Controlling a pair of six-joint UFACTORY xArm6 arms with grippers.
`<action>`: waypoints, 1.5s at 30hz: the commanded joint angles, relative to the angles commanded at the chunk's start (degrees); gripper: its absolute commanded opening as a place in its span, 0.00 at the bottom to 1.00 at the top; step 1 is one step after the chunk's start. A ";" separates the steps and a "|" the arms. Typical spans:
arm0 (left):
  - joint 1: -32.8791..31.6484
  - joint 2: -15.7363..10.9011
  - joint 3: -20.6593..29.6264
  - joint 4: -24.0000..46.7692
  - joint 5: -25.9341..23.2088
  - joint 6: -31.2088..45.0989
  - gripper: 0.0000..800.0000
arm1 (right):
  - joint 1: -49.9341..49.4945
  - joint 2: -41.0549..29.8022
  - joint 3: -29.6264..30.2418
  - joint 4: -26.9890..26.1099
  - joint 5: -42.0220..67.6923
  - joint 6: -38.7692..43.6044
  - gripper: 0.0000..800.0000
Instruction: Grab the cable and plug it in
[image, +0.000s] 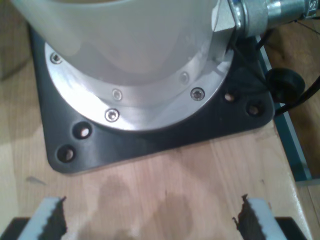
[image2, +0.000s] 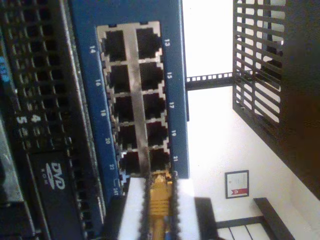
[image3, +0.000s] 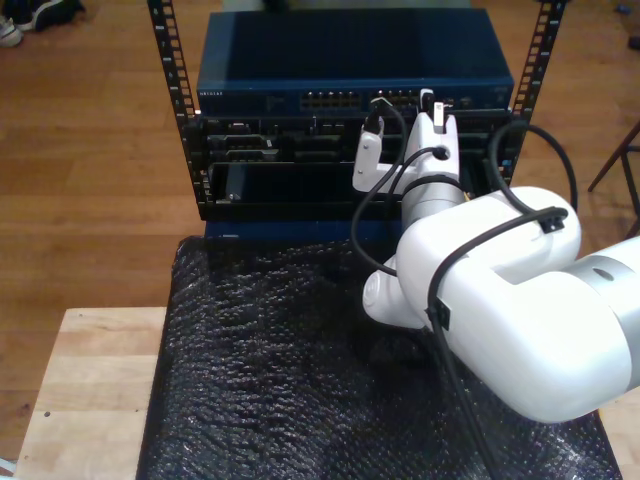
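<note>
Arm shell (image3: 530, 310) – glossy white plastic. Base flange (image: 150, 107) – brushed metal on matt black plate (image: 165, 137). Table (image: 165, 190) – smooth pale wood. Mat (image3: 270, 380) – crinkly shiny black wrap. Cable (image2: 160, 200) – yellow plastic.

1. The cable (image2: 159, 200) runs off the bottom edge of the second wrist view, so most of its length is cut off; its plug tip is too blurry to tell if it's seated in a port.
2. Port labels on the switch (image2: 175, 75) are clearly readable in the second wrist view.
3. In the exterior view the arm (image3: 520, 300) covers the rack's (image3: 250, 170) right half and gets cropped at the right edge.
4. My first gripper's (image: 152, 220) fingers are chopped at the bottom edge.
</note>
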 joint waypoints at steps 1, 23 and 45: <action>0.00 0.00 0.00 0.00 -0.09 0.09 1.00 | 0.09 -0.35 0.09 0.00 0.00 0.62 0.27; 0.00 0.00 0.00 0.00 -0.09 0.00 1.00 | 2.20 -21.19 21.10 -1.32 15.65 1.93 0.68; 0.00 0.00 0.00 0.00 -0.09 0.09 1.00 | -16.70 -47.56 28.75 -19.25 63.38 0.35 0.89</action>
